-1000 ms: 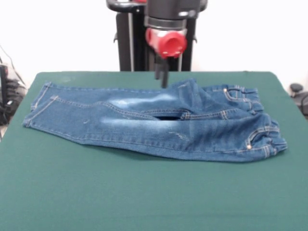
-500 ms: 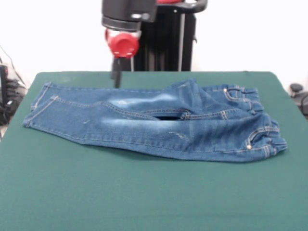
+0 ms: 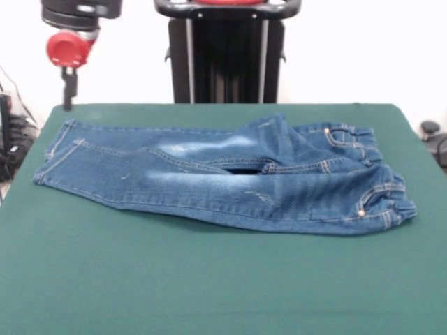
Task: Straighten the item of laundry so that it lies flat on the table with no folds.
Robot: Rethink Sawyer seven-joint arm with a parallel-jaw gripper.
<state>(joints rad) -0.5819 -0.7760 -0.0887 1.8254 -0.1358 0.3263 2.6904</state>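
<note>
**Claw up at top left, jeans spread across the table**

You've got the gripper [image 3: 68,103] hanging at upper left, above the table's [image 3: 209,279] far left corner, just off the jeans' [image 3: 223,183] cuffs. You can't tell whether the claw is open or closed. Moving right, the legs run across mid-table, a fold bunched near the crotch, waistband at far right.

Green table [image 3: 209,293] under blue jeans [image 3: 223,185]
</note>
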